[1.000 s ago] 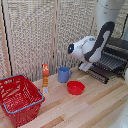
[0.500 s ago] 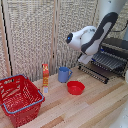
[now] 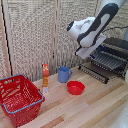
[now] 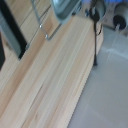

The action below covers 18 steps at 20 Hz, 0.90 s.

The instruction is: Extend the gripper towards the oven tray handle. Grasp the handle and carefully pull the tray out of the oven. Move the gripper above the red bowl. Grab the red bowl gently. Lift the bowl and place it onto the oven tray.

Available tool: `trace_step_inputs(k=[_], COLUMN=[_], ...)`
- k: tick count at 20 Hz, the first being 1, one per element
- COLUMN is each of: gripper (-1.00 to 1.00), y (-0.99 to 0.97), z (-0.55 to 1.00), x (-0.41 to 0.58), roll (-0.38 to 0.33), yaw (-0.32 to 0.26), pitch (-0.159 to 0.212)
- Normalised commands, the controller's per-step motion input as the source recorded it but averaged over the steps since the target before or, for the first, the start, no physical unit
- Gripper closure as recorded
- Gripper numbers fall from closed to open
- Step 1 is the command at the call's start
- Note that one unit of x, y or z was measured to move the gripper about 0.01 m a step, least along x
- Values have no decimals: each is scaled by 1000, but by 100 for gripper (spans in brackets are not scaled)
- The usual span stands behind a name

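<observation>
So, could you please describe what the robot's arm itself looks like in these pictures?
The arm is made of rounded, glossy white segments with a broad black band running along the upper link. Its joints are bulbous and smooth. The gripper cannot be made out clearly in either view, and no cables or markings are readable on the arm.

Exterior view faces the table (image 3: 95, 107) — wrist view looks down, nearer.

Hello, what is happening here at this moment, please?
A white robot arm is up in the air beside the oven. The tray sticks out over the open door. The red bowl sits on the table, apart from the tray, next to a blue mug. The gripper is open, so nothing seems held.
</observation>
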Motion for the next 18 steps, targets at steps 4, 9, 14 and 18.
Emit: trace_step_inputs(k=[4,9,14,18], gripper=[-100,-100,-100,-100], y=[221,323,442,529], z=[194,162,37,-96], x=[0,-3,-9,-43], roll=[299,306,255,195], yaw=[-234,-185,-153,-123], pitch=[0,-1,-1,-6])
